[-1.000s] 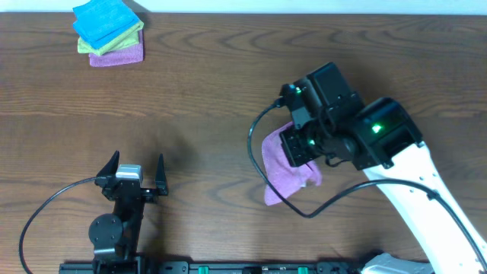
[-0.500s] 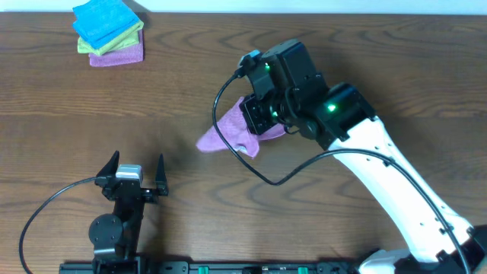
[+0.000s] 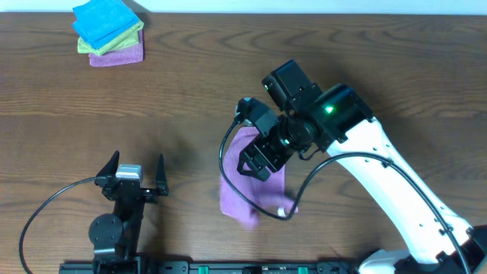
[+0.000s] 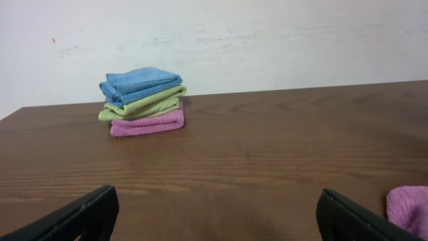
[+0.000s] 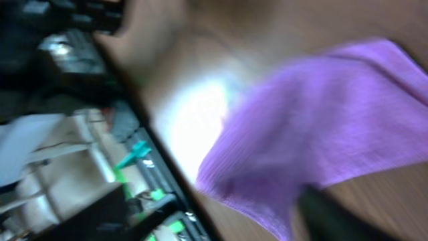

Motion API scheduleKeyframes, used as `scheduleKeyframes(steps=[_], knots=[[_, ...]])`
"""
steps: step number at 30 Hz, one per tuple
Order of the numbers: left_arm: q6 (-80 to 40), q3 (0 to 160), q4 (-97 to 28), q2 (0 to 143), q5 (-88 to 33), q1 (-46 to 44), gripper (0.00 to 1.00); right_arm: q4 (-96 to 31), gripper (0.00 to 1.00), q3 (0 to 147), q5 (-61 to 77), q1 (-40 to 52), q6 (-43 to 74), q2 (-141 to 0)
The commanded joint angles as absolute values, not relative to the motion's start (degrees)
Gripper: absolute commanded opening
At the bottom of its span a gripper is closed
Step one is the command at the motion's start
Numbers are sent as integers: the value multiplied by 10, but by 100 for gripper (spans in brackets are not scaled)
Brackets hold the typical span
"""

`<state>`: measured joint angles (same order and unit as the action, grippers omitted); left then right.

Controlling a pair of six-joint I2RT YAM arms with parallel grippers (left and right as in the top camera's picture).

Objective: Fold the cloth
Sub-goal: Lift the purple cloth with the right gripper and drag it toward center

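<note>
On the brown wooden surface, seen from overhead, the lilac cloth lies near the middle, a little to the robot's right, as a rumpled, roughly upright oblong. The right hand sits over the cloth's upper part and hides that end. From this angle it is not clear whether its fingers touch the fabric. The left hand rests near the front edge, well apart from the cloth. Its two dark fingers are spread wide with only bare wood between them. A stack of three folded cloths, blue on yellow-green on purple, sits in the far left corner.

From the left wrist, both fingers stand at the bottom corners of the picture, far apart and holding nothing. A corner of the cloth shows at the lower right edge, just beyond the right-hand finger. The folded stack lies far back, in front of a pale wall.

From the right wrist the picture is badly smeared. The cloth fills the right half, lying on the wood. A dark finger shows at the bottom right, and another dark shape, likely the other finger, shows at the bottom left. The hand therefore looks spread apart, with no fabric pinched.
</note>
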<state>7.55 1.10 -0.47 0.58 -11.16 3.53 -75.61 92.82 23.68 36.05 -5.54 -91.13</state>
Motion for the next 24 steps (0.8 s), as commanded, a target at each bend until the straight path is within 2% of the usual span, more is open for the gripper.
scheduleKeyframes(steps=[1, 5, 12, 18, 24], knots=[[79, 3, -32, 2, -115, 33, 96, -760, 99, 929, 65, 351, 24, -910], [79, 3, -32, 2, -114, 33, 95, -759, 99, 928, -30, 345, 44, -915], [79, 3, -32, 2, -114, 34, 95, -729, 72, 888, -71, 300, 44, -992], [79, 3, -32, 2, -114, 33, 95, -686, 70, 874, -69, 260, 15, -1069], [79, 3, -32, 2, -114, 33, 95, -646, 69, 872, 4, 228, -66, -1101]])
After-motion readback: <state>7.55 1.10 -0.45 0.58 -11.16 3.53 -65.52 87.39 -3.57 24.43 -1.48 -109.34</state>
